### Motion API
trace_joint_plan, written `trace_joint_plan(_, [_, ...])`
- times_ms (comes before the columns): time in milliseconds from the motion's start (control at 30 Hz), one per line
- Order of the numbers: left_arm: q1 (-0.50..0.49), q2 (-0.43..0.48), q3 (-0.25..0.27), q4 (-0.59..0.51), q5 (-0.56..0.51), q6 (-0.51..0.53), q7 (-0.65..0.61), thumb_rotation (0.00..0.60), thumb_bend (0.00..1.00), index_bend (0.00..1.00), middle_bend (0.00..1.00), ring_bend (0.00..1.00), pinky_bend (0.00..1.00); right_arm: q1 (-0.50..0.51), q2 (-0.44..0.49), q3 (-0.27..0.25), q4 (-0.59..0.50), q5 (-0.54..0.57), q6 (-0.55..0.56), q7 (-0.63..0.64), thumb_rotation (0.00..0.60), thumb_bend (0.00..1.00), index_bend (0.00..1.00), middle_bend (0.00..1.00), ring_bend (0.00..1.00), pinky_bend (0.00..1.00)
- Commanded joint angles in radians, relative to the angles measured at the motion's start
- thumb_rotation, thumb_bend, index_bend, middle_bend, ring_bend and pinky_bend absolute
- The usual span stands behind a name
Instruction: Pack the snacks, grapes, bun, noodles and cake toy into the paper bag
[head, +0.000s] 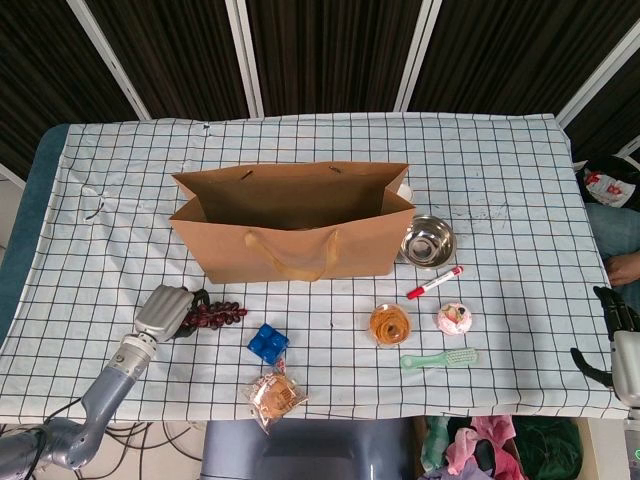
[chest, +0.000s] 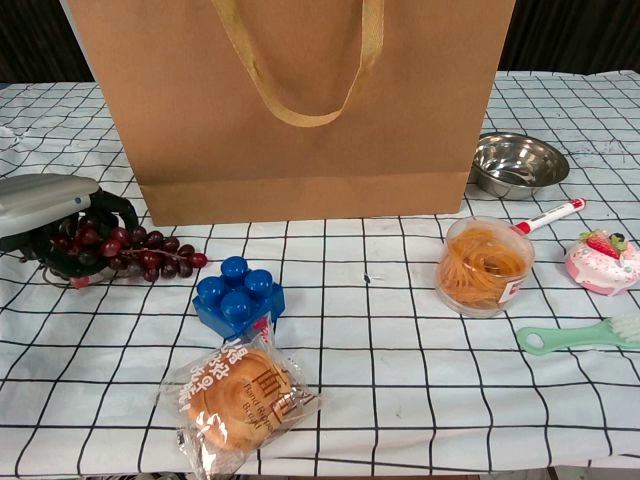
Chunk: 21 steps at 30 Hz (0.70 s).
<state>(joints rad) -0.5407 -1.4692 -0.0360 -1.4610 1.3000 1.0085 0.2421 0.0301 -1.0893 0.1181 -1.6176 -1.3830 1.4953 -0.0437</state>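
Observation:
The open brown paper bag (head: 290, 235) (chest: 300, 110) stands upright mid-table. In front of it, at the left, lies a bunch of dark red grapes (head: 215, 314) (chest: 150, 262). My left hand (head: 163, 312) (chest: 45, 205) grips its left end with the fingers curled round it, and the bunch still rests on the cloth. A wrapped bun (head: 275, 395) (chest: 237, 400) lies at the near edge. The noodle cup (head: 389, 324) (chest: 484, 266) and the pink cake toy (head: 454, 318) (chest: 601, 260) sit to the right. My right hand (head: 620, 345) hangs off the table's right edge, holding nothing.
A blue toy block (head: 267, 343) (chest: 238, 293) sits between the grapes and the bun. A steel bowl (head: 428, 241) (chest: 518, 163), a red-capped marker (head: 434, 283) (chest: 548, 215) and a green brush (head: 440, 358) (chest: 580, 335) lie at the right. A checked cloth covers the table.

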Motion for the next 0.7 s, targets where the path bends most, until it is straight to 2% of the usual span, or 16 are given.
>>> trace_joint_plan(33, [0.010, 0.020, -0.005, -0.028, 0.018, 0.032, -0.006, 0.600, 0.53, 0.46, 0.62, 0.49, 0.62, 0.001, 0.000, -0.001, 0.000, -0.001, -0.002, 0.000, 0.600, 0.19, 0.09, 0.09, 0.20, 0.25])
trace_joint_plan(167, [0.020, 0.035, -0.009, -0.046, 0.040, 0.067, -0.014, 0.600, 0.59, 0.53, 0.64, 0.51, 0.62, 0.003, -0.001, -0.004, -0.001, -0.004, -0.007, -0.003, 0.600, 0.19, 0.09, 0.09, 0.20, 0.25])
trace_joint_plan(367, [0.024, 0.033, -0.008, -0.039, 0.048, 0.074, -0.022, 0.600, 0.61, 0.59, 0.66, 0.52, 0.62, 0.004, 0.005, -0.008, -0.007, -0.003, -0.016, -0.002, 0.600, 0.19, 0.08, 0.09, 0.20, 0.25])
trace_joint_plan(567, [0.029, 0.017, -0.010, -0.022, 0.077, 0.102, -0.042, 0.600, 0.61, 0.60, 0.67, 0.53, 0.62, 0.005, 0.010, -0.009, -0.011, 0.005, -0.024, -0.003, 0.600, 0.19, 0.08, 0.09, 0.20, 0.25])
trace_joint_plan(700, [0.041, 0.012, -0.013, -0.020, 0.129, 0.159, -0.089, 0.600, 0.61, 0.60, 0.67, 0.53, 0.62, 0.004, 0.012, -0.006, -0.013, 0.008, -0.021, -0.004, 0.600, 0.19, 0.08, 0.09, 0.20, 0.25])
